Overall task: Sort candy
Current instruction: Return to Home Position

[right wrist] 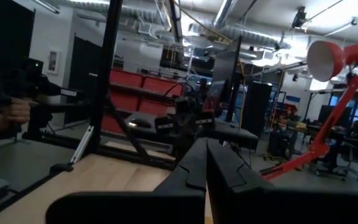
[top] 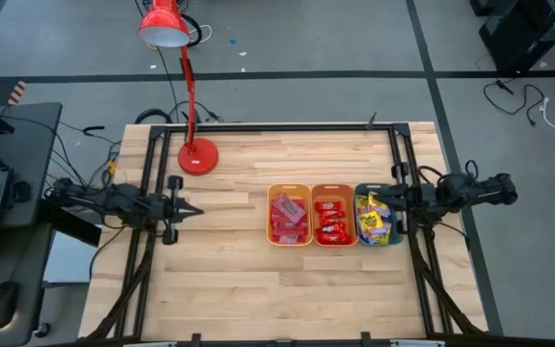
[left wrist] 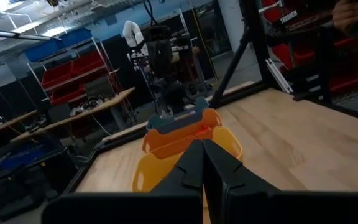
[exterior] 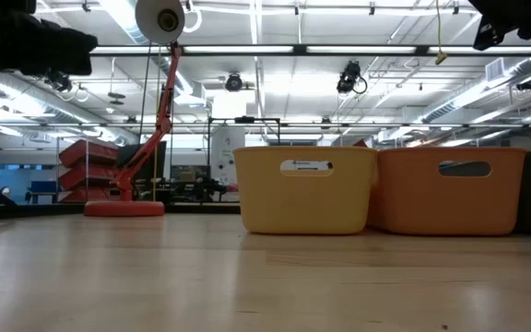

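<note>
Candy (top: 288, 216): we see red pieces in both orange trays (top: 289, 186); yellow and, it seems, purple ones in the teal tray (top: 378, 243). The three trays stand in a row right of table centre.
Left gripper (left wrist: 202, 146): fingers pressed together, empty, over bare table at left, well apart from the trays.
Right gripper (right wrist: 205, 144): fingers together, empty, raised by the teal tray's right side.
</note>
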Controlling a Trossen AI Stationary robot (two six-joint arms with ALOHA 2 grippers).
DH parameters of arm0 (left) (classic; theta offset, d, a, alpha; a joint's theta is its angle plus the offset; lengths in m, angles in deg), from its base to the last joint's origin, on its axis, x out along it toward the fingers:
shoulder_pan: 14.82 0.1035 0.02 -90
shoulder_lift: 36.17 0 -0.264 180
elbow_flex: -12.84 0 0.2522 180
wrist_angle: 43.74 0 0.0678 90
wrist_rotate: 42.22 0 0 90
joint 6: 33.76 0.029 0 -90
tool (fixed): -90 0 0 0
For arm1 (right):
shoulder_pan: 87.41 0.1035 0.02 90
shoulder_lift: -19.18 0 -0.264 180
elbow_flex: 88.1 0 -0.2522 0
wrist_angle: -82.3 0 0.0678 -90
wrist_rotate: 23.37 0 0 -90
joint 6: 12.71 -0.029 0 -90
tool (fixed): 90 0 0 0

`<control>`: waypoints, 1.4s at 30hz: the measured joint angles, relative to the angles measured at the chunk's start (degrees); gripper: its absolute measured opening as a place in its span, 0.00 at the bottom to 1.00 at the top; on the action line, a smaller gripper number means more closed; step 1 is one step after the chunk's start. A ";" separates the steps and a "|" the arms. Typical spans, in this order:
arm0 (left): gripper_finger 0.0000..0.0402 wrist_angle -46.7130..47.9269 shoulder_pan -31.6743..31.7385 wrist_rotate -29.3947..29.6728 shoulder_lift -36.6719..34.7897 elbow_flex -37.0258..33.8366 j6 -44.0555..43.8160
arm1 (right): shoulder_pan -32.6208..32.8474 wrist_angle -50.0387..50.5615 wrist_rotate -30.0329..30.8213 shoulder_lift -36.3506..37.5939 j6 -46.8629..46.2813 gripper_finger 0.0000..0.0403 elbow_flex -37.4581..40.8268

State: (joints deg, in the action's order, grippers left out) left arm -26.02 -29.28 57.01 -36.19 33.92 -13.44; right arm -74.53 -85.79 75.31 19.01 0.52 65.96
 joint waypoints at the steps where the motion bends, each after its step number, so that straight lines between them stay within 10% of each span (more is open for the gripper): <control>1: 0.00 -0.48 -0.02 -0.07 0.01 -0.50 -0.03 | 0.00 -0.19 -0.10 0.00 -0.14 0.00 0.49; 25: 0.00 -5.55 0.15 -0.49 0.46 -6.83 -2.58 | -0.02 -6.05 -6.10 -0.07 -3.00 0.00 11.84; 42: 0.00 -5.91 0.16 -1.19 14.18 -6.86 -8.14 | -0.52 0.70 -6.81 -1.99 1.59 0.00 11.84</control>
State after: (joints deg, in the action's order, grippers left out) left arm -31.93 -29.12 55.82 -22.00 27.06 -21.58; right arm -75.05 -85.09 68.50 17.02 2.11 77.80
